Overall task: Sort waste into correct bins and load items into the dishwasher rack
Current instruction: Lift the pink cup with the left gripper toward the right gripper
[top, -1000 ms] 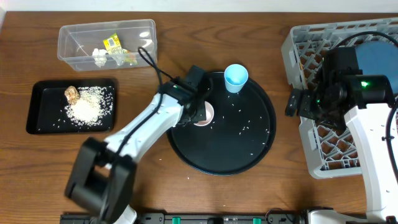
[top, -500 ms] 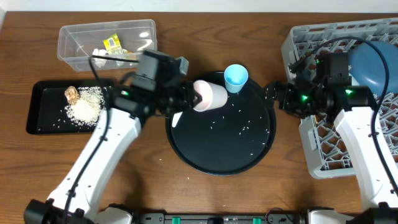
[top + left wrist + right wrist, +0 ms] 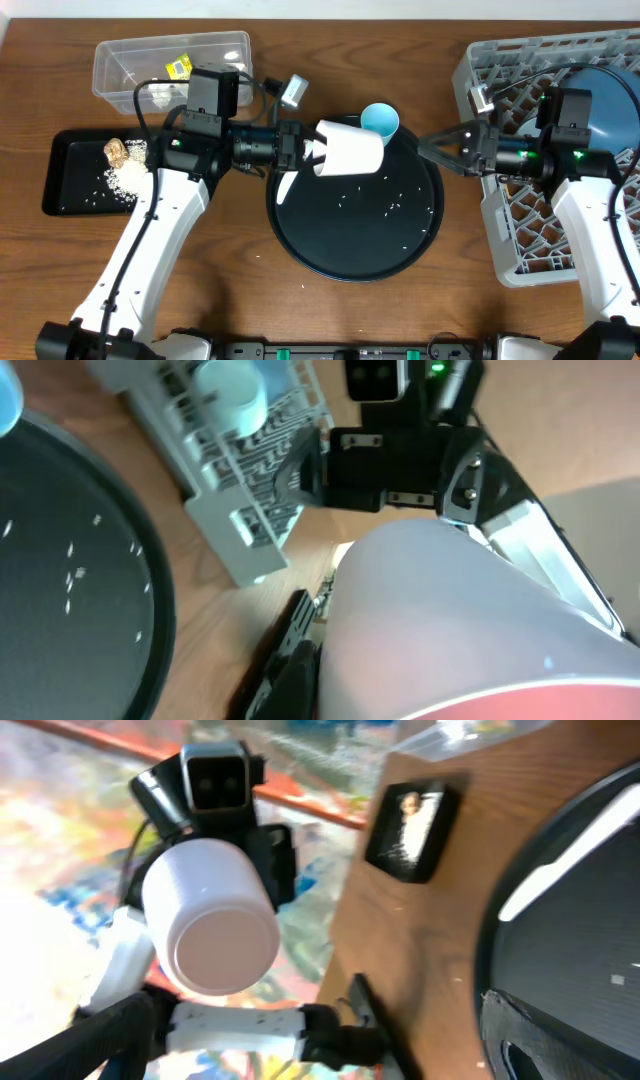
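My left gripper [image 3: 315, 152] is shut on the rim of the pink cup [image 3: 352, 150], holding it sideways above the round black tray [image 3: 300, 235]. The cup's base [image 3: 212, 935] faces my right gripper [image 3: 437, 152], which stands open a short way to its right with nothing between its fingers. In the left wrist view the cup [image 3: 460, 610] fills the frame beside one finger [image 3: 292, 670]. A light-blue cup [image 3: 380, 121] stands on the round tray. The dark-blue bowl [image 3: 612, 95] lies in the grey dishwasher rack [image 3: 525, 255].
Loose rice grains [image 3: 392, 206] dot the round tray. The shallow black tray [image 3: 62, 195] at left holds rice [image 3: 125, 178] and a brown lump [image 3: 115, 150]. The clear tub [image 3: 130, 58] behind it holds the yellow-green wrapper [image 3: 179, 68].
My left arm lifted the pink cup off the round tray, turned it sideways and carried it right. My right gripper swung out from the rack toward the cup.
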